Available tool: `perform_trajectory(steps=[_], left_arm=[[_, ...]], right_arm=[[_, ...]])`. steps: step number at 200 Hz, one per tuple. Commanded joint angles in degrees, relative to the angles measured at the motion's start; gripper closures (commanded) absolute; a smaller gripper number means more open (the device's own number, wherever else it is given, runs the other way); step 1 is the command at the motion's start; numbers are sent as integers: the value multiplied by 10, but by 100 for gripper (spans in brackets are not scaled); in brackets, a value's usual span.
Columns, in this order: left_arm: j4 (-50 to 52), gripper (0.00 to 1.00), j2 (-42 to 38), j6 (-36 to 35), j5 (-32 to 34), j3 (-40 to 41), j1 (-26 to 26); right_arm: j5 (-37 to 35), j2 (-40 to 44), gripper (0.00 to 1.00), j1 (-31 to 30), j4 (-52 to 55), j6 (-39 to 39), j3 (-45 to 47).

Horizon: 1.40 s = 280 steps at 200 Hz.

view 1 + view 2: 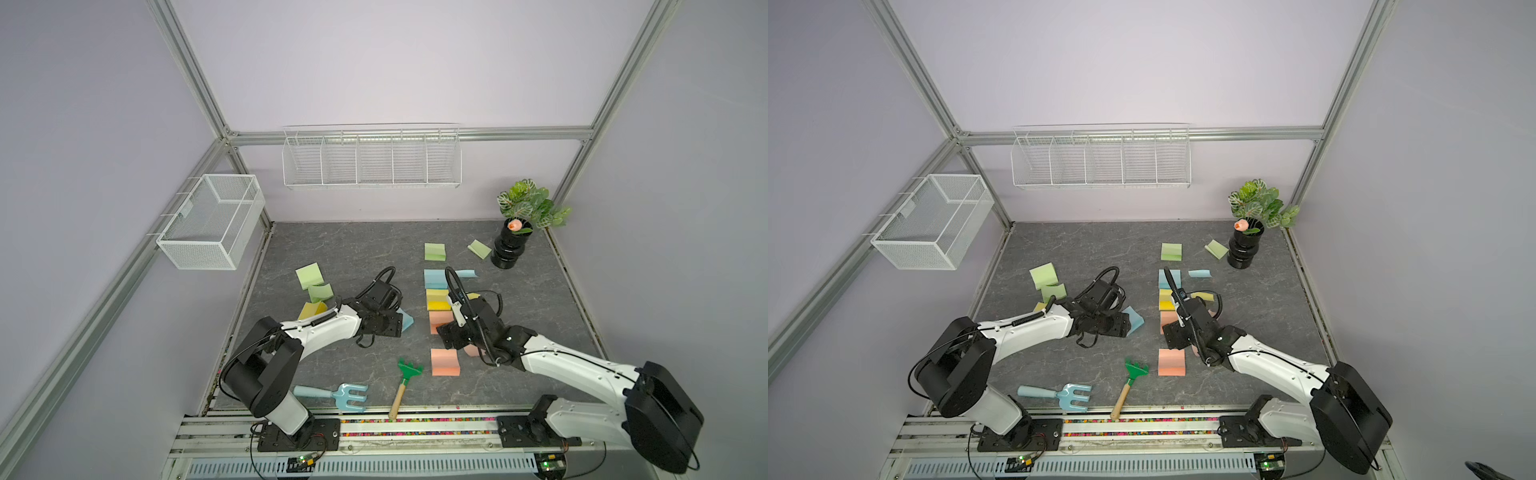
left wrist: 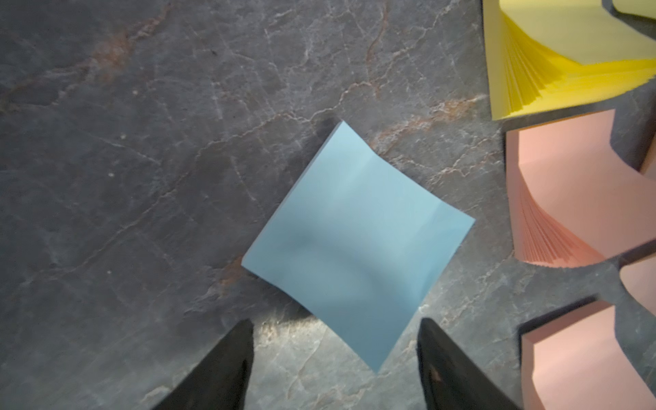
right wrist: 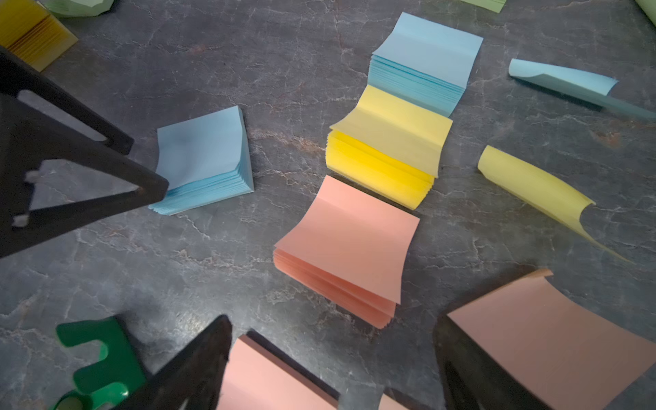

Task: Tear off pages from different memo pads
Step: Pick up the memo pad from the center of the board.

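My left gripper (image 2: 336,323) hangs open just above a bent blue memo pad (image 2: 355,241), its fingers apart on either side of the pad's near corner; the same pad (image 1: 408,321) shows in a top view. My right gripper (image 3: 333,340) is open over the table between salmon memo pads (image 3: 348,248). A loose salmon page (image 3: 553,340) lies beside one finger, not held. Blue (image 3: 426,60) and yellow (image 3: 387,156) memo pads continue that column. Loose yellow (image 3: 532,184) and blue (image 3: 564,80) pages lie beside them. Green memo pads (image 1: 309,275) and a green page (image 1: 479,248) lie farther off.
A green toy rake (image 1: 405,384) and a blue toy fork (image 1: 336,395) lie near the front edge. A black vase with a plant (image 1: 509,245) stands at the back right. Wire baskets hang on the left frame (image 1: 212,220) and back wall (image 1: 370,160).
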State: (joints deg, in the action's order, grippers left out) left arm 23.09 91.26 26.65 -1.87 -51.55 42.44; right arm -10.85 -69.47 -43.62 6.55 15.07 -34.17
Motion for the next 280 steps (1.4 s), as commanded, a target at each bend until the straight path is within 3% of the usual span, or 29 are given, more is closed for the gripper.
perform_trajectory(steps=[1, 39, 205, 238, 280], left_arm=[[7, 26, 9, -1, 6, -16, 2], [-7, 26, 10, -6, -24, -15, 2], [28, 26, 30, 7, 47, -43, -1], [23, 25, 9, 9, 58, -32, -13], [-1, 25, 4, 9, 9, -14, -51]], right_arm=[[6, 3, 11, -2, -5, -6, -6], [7, 5, 11, -2, -6, -7, -4], [22, -17, 11, -3, -11, 2, -13], [38, -51, 11, -4, -13, 10, -43], [49, -128, 11, -4, 0, 6, -112]])
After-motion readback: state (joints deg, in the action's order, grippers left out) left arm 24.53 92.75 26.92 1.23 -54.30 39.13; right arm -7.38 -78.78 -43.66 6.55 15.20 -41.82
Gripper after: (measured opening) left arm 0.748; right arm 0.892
